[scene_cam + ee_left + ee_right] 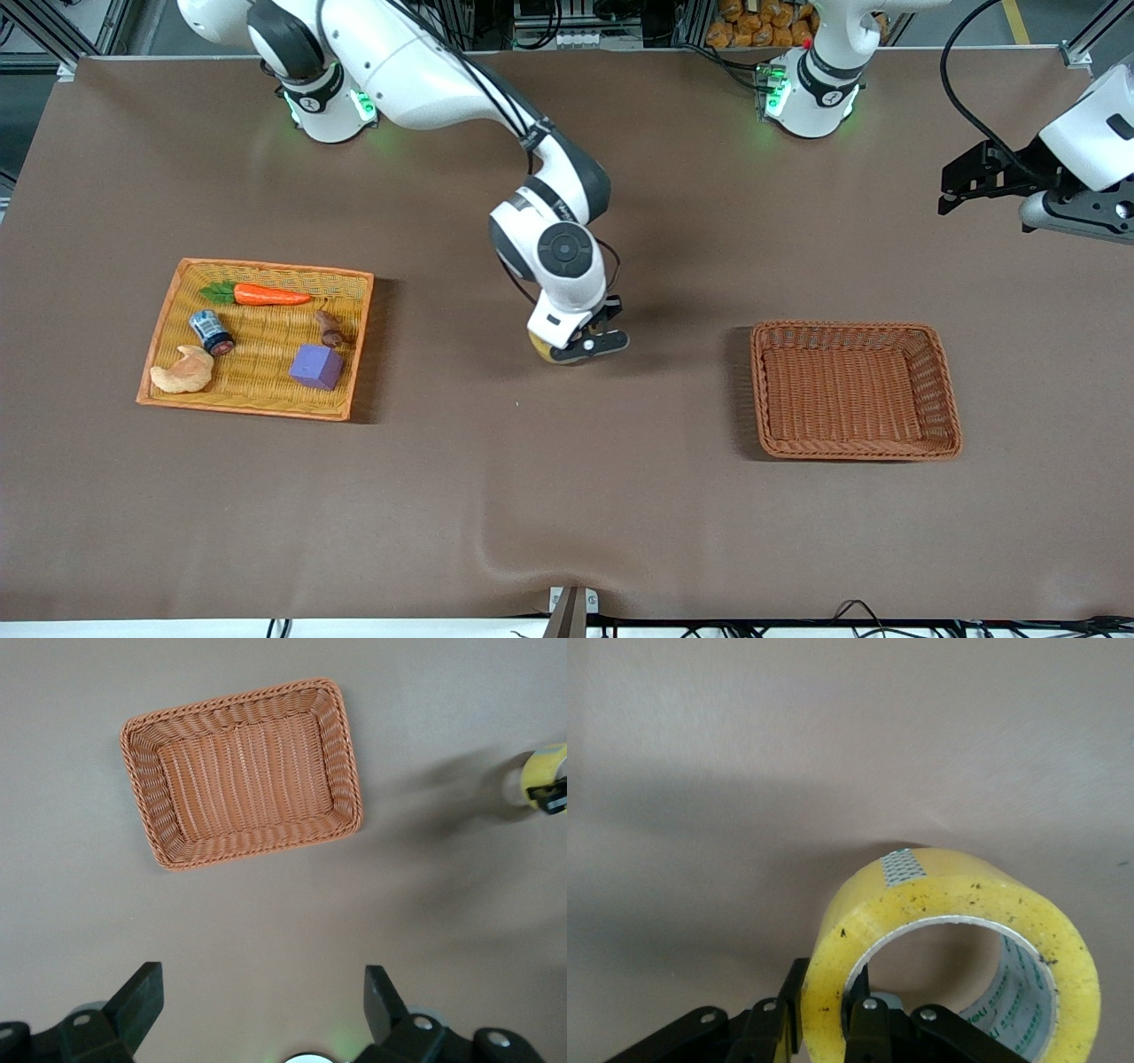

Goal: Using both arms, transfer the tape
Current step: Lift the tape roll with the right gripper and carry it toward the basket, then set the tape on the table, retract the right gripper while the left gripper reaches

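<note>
The tape (542,348) is a yellow roll with its hole facing up, low at the middle of the brown table, between the tray and the basket. My right gripper (592,341) is shut on it. In the right wrist view one finger is inside the ring and the other outside, pinching the wall of the tape (957,904) in the right gripper (827,992). Whether the roll touches the cloth I cannot tell. My left gripper (952,190) hangs open and empty in the air at the left arm's end of the table. From the left gripper (263,979) the tape (539,771) shows small and far off.
A brown wicker basket (855,326) (352,771) sits empty toward the left arm's end. An orange wicker tray (266,266) toward the right arm's end holds a carrot (270,295), a small can (213,332), a croissant (183,370) and a purple cube (316,366).
</note>
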{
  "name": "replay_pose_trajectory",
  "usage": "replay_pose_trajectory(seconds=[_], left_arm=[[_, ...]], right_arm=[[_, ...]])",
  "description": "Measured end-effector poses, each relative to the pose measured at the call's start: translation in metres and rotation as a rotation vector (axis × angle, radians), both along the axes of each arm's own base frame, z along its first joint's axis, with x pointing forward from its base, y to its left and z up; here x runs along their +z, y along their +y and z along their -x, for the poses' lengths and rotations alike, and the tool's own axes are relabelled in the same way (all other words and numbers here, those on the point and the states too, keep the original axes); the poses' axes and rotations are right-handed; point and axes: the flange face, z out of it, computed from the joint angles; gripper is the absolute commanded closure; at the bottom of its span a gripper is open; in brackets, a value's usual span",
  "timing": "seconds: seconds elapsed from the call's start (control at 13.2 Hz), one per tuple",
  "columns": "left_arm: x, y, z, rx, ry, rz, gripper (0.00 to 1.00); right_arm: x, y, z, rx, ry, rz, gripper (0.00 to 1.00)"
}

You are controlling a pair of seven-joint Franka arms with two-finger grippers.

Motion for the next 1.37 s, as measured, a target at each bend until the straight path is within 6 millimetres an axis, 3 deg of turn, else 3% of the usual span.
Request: replay_pose_trajectory(seconds=[0.15,0.23,0.46,0.61,0.76,0.91,1.06,1.21,1.37], left_arm=[[-0.004,0.000,-0.002,0.001,0.006,0.000,0.00],[-0.005,0.000,-0.003,0.001,0.009,-0.001,0.00],[-0.016,0.001,-0.009,0.002,0.028,-0.002,0.00],[-0.022,0.003,-0.012,0.006,0.038,-0.003,0.00],[-0.022,0.003,-0.013,0.007,0.038,-0.003,0.00],[-0.025,0.003,-0.014,0.008,0.043,-0.002,0.00],[-0.039,0.014,-0.022,0.036,0.070,0.034,0.00],[-0.055,0.039,-0.039,0.101,0.068,0.141,0.00],[-0.072,0.057,-0.050,0.147,0.082,0.192,0.00]], right_arm=[[-0.010,0.000,0.002,0.004,-0.002,0.019,0.15],[-0.006,0.000,0.000,0.000,-0.009,0.016,0.00],[0.025,-0.001,-0.013,-0.015,-0.043,0.001,0.00],[0.069,-0.023,-0.032,-0.048,-0.056,0.031,0.00],[0.135,-0.069,-0.061,-0.106,-0.074,0.042,0.00],[0.193,-0.135,-0.085,-0.164,-0.079,0.028,0.00],[0.229,-0.195,-0.095,-0.219,-0.081,0.013,0.00],[0.256,-0.248,-0.097,-0.243,-0.075,0.011,0.00],[0.285,-0.318,-0.097,-0.187,-0.038,0.054,0.00]])
